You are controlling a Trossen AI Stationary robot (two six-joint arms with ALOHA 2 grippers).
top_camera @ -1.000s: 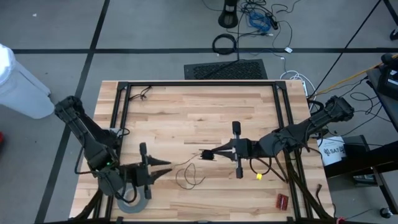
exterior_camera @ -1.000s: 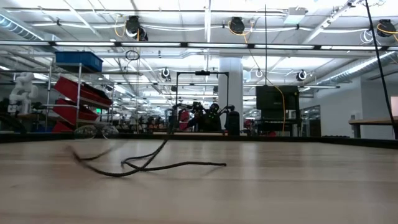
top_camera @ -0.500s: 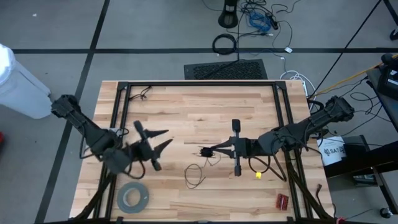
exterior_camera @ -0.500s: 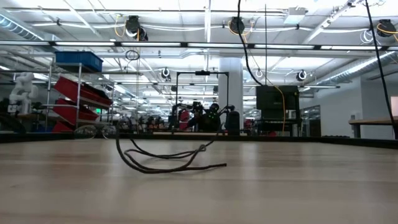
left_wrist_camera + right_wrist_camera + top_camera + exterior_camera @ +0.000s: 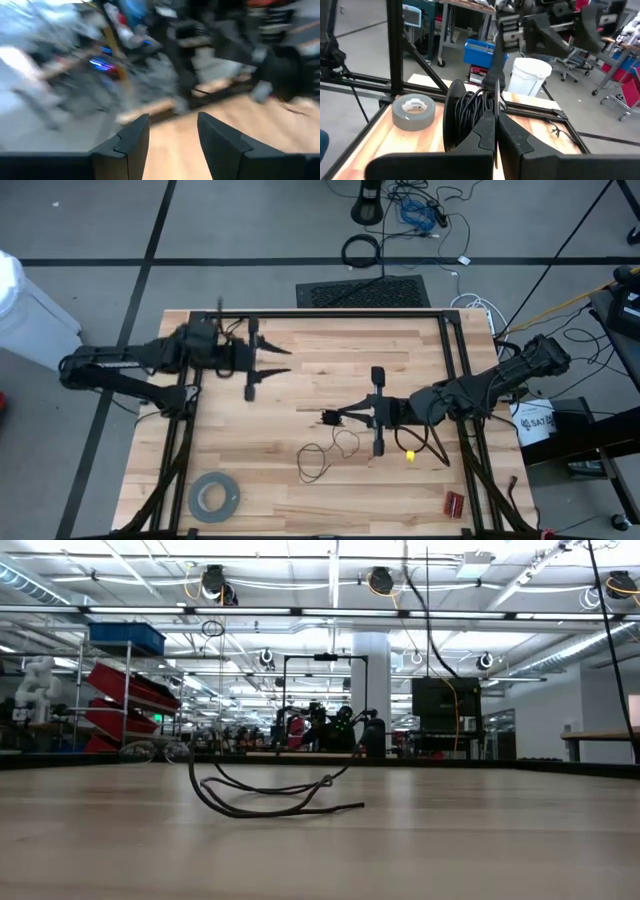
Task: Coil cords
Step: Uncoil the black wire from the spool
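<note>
The cords are one thin dark wire, partly wound on a small black disc (image 5: 470,112). My right gripper (image 5: 340,417) is shut on that bundle above the table's middle. The wire's free length hangs down from there and lies in slack loops (image 5: 320,460) on the wood, seen in the low view as a low loop (image 5: 260,802). My left gripper (image 5: 275,360) hovers open near the table's far left. Nothing is between its fingers (image 5: 172,122). My right gripper pinches the wound bundle at the disc (image 5: 487,107) between its two shut fingers. They come in level from the table's right. The bundle is lifted clear of the table, and the loose wire hangs slack below it down to the wood.
A grey tape roll (image 5: 213,498) lies flat near the front left corner. A red piece (image 5: 454,502) lies at the front right. A black frame rail (image 5: 320,313) runs along the far edge and down both sides.
My left gripper has swung from beside the tape roll toward the table's far edge and risen. The wire that ran out toward it has dropped into a slack loop on the table. My right gripper has kept its place and its hold.
</note>
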